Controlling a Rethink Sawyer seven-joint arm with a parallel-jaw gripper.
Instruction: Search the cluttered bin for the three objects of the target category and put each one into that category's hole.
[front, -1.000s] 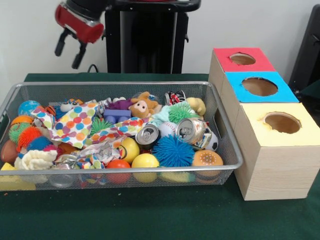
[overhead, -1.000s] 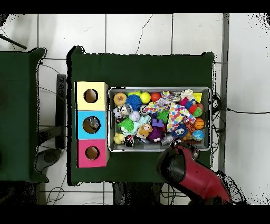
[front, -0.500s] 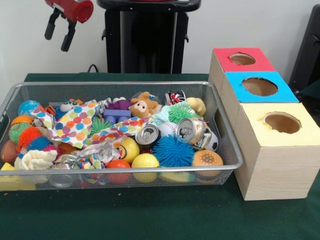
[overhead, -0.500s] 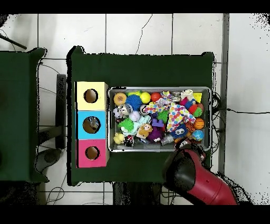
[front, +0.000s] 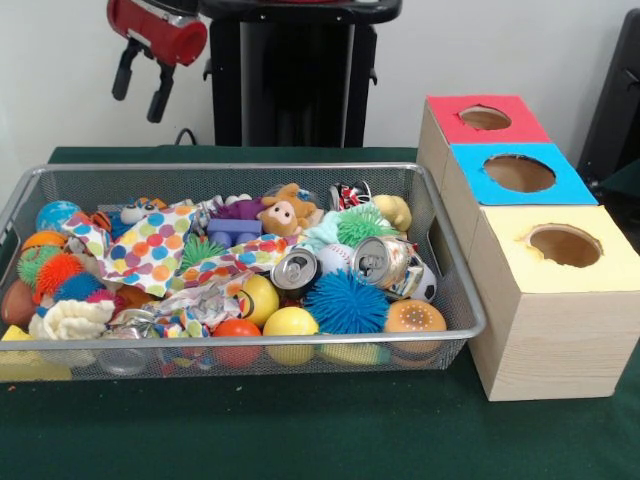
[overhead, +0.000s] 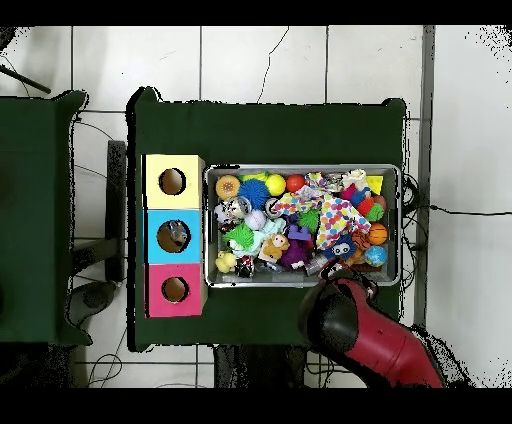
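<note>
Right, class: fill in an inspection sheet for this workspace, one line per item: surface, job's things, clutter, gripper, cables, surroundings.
Surface: green tablecloth.
Job's things: mesh bin full; red box, blue box, yellow box in a row beside it.
Clutter: crushed cans, spiky balls, plush toy, spotted cloth.
Gripper: gripper above the bin's far corner, jaws open, empty.
Cables: black cable behind the bin.
Surroundings: tiled floor.

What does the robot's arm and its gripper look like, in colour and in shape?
The arm is a thick, rounded tube with a glossy red shell and a black part at its end. The gripper has a red, cylinder-like body and two black fingers, each long, narrow and rounded at the tip. No cables can be made out on them.
</note>
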